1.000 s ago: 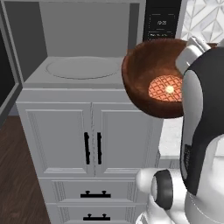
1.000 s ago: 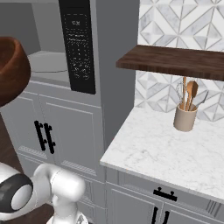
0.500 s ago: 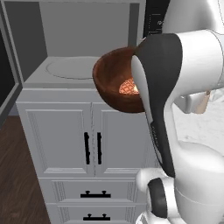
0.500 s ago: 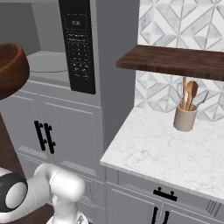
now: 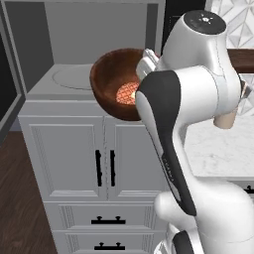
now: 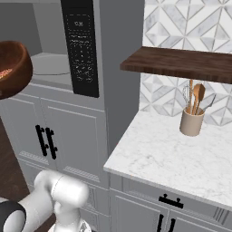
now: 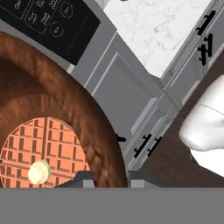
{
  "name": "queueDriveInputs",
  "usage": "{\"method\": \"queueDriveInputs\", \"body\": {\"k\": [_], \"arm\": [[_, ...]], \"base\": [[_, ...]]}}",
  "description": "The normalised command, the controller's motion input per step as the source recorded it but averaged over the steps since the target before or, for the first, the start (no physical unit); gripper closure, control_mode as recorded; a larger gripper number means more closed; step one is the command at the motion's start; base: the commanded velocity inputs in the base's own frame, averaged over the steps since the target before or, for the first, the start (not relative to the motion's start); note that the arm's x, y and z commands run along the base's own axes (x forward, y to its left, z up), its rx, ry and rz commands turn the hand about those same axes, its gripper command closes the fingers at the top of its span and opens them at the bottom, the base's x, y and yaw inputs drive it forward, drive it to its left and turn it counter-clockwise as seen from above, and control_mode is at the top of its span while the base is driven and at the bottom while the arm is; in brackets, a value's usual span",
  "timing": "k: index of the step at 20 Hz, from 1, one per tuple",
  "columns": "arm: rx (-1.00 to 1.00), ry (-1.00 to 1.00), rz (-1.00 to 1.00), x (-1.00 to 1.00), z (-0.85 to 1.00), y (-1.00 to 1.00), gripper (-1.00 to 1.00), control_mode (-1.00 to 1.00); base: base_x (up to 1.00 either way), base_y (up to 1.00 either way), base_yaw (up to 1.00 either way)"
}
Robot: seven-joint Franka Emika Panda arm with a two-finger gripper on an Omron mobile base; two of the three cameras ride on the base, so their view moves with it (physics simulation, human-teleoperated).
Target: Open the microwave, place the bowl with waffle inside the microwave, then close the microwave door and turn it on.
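Bowl [image 5: 115, 84] shifted left toward microwave [image 5: 74, 54], end effector hidden behind arm

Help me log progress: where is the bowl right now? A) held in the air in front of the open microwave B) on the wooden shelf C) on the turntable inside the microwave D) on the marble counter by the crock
A: the bowl hangs in front of the microwave, gripped by the hand at its rim.

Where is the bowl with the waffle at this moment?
The bowl is in the air in front of the open microwave, above the grey cabinet doors, held at its rim by the gripper. In the right base view it is at the left edge.
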Motion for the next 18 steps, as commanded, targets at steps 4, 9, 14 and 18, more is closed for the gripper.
{"method": "queueDriveInputs", "body": {"k": [4,9,14,18], "arm": [[0.01,0.03,0.00,0.44,0.59,0.44,1.00,-1.00],[-0.02,0.13,-0.07,0.87,0.09,0.28,1.00,-1.00],[-0.05,0.10,-0.12,1.00,-0.01,0.16,1.00,-1.00],[-0.02,0.04,-0.13,1.00,-0.01,0.06,1.00,-1.00]], "base": [[0.00,0.00,0.00],[0.00,0.00,0.00],[0.00,0.00,0.00],[0.00,0.00,0.00]]}}
